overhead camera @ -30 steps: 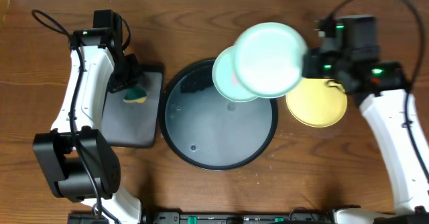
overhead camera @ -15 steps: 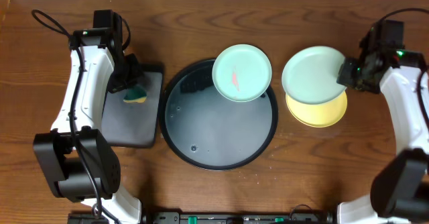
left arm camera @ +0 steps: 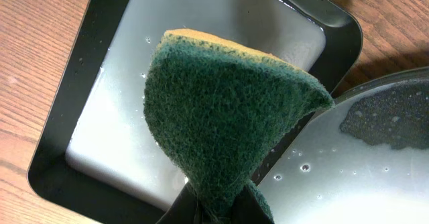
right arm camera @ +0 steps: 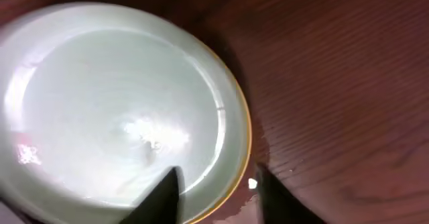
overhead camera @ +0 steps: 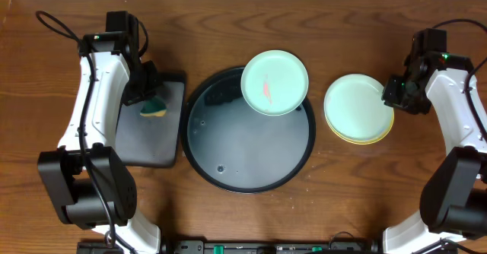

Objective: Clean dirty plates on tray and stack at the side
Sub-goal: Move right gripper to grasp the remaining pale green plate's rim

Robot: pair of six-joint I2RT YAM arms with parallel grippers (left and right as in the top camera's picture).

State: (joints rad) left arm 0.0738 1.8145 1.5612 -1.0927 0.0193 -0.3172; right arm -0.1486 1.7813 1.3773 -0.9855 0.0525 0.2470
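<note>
My right end effector (overhead camera: 393, 94) sits at the right edge of a clean-looking mint plate (overhead camera: 354, 106). That plate lies nested on the yellow plate (overhead camera: 375, 138) on the wooden counter (overhead camera: 358, 185), just right of the round black tray (overhead camera: 228, 174). In the right wrist view my two fingers stand apart, straddling the plate's rim and carrying nothing. Whether one pad grazes the rim is hard to tell.

My left end effector (left arm camera: 214, 207) is clamped on a green-and-yellow sponge (left arm camera: 228, 123) above the wet rectangular tray (left arm camera: 80, 83). A second mint plate, marked with a red smear (overhead camera: 274, 83), lies over the round tray's far right rim, not yet cleaned.

I judge this step to be letting go of the stacked plate. To do it well, I should keep the fingers wide and draw outward and up, so that neither finger hooks the rim and pushes the mint plate off centre.
</note>
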